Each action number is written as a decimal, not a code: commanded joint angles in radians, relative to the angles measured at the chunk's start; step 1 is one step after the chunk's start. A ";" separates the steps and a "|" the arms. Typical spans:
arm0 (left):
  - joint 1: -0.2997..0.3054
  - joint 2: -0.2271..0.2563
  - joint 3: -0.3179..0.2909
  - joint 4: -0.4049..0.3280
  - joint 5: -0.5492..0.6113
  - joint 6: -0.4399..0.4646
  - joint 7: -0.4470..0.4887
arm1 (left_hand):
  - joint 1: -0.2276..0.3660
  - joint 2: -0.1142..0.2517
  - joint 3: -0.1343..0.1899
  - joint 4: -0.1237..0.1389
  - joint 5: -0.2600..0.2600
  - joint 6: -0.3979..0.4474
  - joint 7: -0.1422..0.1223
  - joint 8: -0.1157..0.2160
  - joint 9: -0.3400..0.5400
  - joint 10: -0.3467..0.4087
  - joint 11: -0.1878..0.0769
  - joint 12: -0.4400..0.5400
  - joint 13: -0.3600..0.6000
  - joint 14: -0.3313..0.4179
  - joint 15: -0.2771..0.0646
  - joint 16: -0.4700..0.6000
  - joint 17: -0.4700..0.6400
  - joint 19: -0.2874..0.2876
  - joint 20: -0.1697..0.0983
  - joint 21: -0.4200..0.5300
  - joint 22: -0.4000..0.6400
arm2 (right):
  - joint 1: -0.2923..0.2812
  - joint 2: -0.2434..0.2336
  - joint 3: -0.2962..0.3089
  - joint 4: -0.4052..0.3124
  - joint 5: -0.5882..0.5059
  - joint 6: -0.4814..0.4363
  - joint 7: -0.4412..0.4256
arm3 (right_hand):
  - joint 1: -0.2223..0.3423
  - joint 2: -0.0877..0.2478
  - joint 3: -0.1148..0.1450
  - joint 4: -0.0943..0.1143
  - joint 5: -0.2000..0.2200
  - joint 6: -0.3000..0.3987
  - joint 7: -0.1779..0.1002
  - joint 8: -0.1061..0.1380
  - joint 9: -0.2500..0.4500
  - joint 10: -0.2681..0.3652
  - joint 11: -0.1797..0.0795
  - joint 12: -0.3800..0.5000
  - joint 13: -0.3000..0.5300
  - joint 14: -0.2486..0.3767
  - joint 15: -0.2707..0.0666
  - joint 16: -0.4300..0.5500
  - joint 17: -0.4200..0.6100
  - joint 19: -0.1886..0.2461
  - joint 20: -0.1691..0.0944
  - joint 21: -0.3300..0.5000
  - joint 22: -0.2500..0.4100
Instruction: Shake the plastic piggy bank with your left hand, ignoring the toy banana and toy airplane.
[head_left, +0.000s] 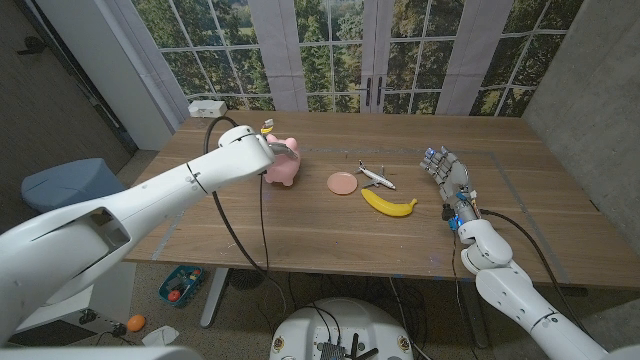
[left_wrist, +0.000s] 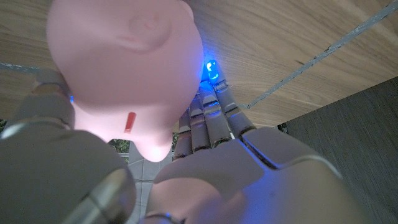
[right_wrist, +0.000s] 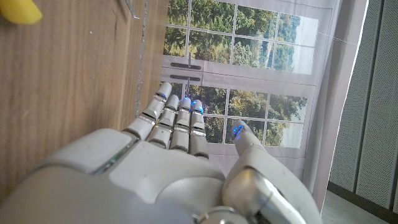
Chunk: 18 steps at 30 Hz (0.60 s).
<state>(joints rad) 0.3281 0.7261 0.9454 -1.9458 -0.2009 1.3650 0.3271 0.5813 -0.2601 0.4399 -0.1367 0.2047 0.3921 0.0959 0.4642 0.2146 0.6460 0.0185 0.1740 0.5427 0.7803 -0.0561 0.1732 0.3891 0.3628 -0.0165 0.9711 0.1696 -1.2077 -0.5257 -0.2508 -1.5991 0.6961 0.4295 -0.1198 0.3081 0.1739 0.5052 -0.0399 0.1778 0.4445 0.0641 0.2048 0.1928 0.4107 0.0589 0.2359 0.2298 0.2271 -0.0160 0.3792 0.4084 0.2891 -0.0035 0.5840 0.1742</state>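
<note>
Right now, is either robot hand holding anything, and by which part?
The left hand grips the pink plastic piggy bank around its body. The right hand holds nothing.

one pink piggy bank (head_left: 283, 163) sits in the left hand (head_left: 262, 148). between the two hands lie one pink disc (head_left: 342, 183), one toy airplane (head_left: 376, 176) and one toy banana (head_left: 389, 204), nearer the right hand (head_left: 447, 172). one white box (head_left: 207, 108) sits beyond the left hand.

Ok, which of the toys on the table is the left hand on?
The pink piggy bank; the left hand is around it, while the banana and airplane lie apart.
</note>
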 joint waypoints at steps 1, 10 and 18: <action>-0.145 0.055 0.136 -0.004 -0.239 0.031 0.090 | 0.100 0.159 -0.034 0.001 -0.023 -0.046 -0.067 -0.089 -0.017 -0.054 -0.082 -0.001 -0.052 -0.125 -0.042 0.004 -0.065 -0.068 0.033 -0.057 0.005 | -0.013 -0.003 0.003 -0.012 -0.006 0.008 -0.004 | -0.003 0.004 0.003 0.000 0.006 0.006 -0.003 -0.004 0.004 0.004 0.001 -0.004 0.005 0.007 0.002 0.000 0.003 0.010 -0.002 -0.003 0.004; -0.351 0.088 0.326 0.045 -0.617 0.028 0.291 | -0.026 0.149 -0.093 0.007 -0.030 -0.275 -0.074 -0.254 -0.024 -0.384 0.029 0.000 -0.157 -0.459 0.103 0.001 -0.173 -0.264 0.114 -0.221 0.004 | -0.013 -0.004 0.002 -0.014 -0.008 0.010 0.000 | -0.004 0.003 0.002 0.000 0.005 0.006 -0.002 -0.004 0.004 0.005 0.000 -0.004 0.005 0.007 0.004 0.000 0.002 0.011 0.000 -0.005 0.004; -0.385 0.103 0.359 0.028 -0.548 0.031 0.153 | -0.095 0.168 -0.106 -0.002 -0.031 -0.468 -0.093 -0.285 -0.026 -0.630 0.097 0.004 -0.242 -0.690 0.189 0.004 -0.204 -0.416 0.151 -0.374 0.005 | -0.008 -0.002 -0.002 -0.011 -0.010 0.011 0.004 | -0.005 0.001 0.001 0.000 0.005 0.005 -0.001 -0.004 0.003 0.003 0.002 -0.004 0.005 0.008 0.005 -0.001 0.002 0.012 0.001 -0.006 0.004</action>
<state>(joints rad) 0.0525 0.8014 1.2013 -1.9227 -0.5907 1.3903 0.5211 0.4944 -0.0843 0.3365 -0.1372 0.1773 -0.0303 0.0073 0.1810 0.1861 0.0715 0.0951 0.1735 0.3180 0.1404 0.1144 0.1743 0.1858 -0.0275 0.1245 0.6271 0.1702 -1.2186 -0.5288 -0.2491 -1.6109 0.6889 0.4374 -0.1219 0.3081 0.1739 0.5052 -0.0399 0.1778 0.4445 0.0641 0.2048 0.1928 0.4108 0.0589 0.2359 0.2299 0.2271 -0.0160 0.3792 0.4084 0.2928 0.0002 0.5801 0.1743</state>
